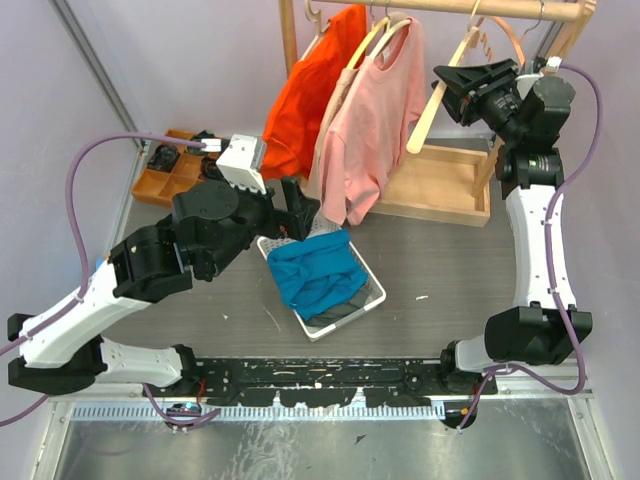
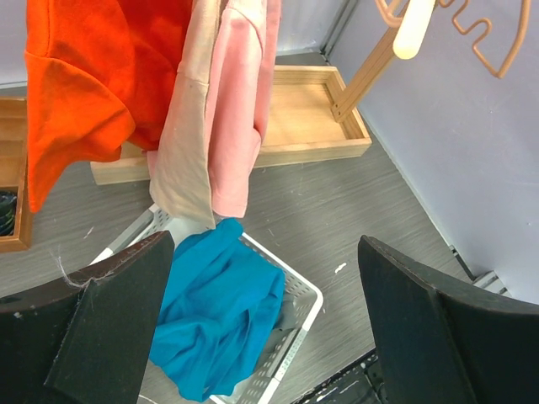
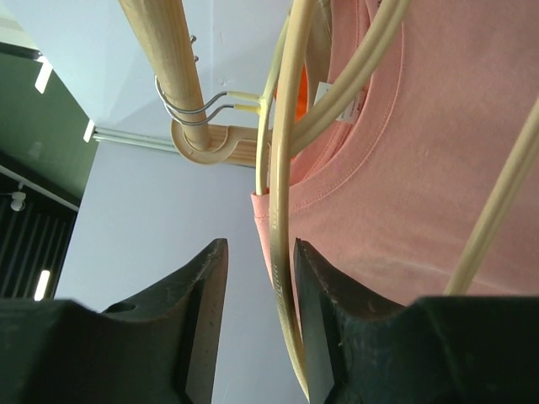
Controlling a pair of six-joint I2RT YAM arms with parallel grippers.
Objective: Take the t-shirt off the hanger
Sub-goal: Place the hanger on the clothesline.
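Observation:
A pink t-shirt (image 1: 375,120) hangs on a cream hanger (image 1: 385,35) from the wooden rail (image 1: 450,8). In the right wrist view a separate, empty hanger's thin arm (image 3: 282,185) runs in front of the shirt and passes between my right gripper's (image 3: 259,248) jaws. It lies close to the right finger, and a gap is left on the other side. The right gripper (image 1: 445,92) is high at the rail. My left gripper (image 1: 305,210) is wide open and empty, to the left of the pink shirt's lower part.
A beige shirt (image 1: 335,120) and an orange shirt (image 1: 310,100) hang left of the pink one. A white basket (image 1: 372,290) holding a blue shirt (image 1: 315,270) sits under the left gripper (image 2: 265,252). The rack's wooden base tray (image 1: 440,185) lies behind. An empty orange hanger (image 1: 500,30) hangs at the right.

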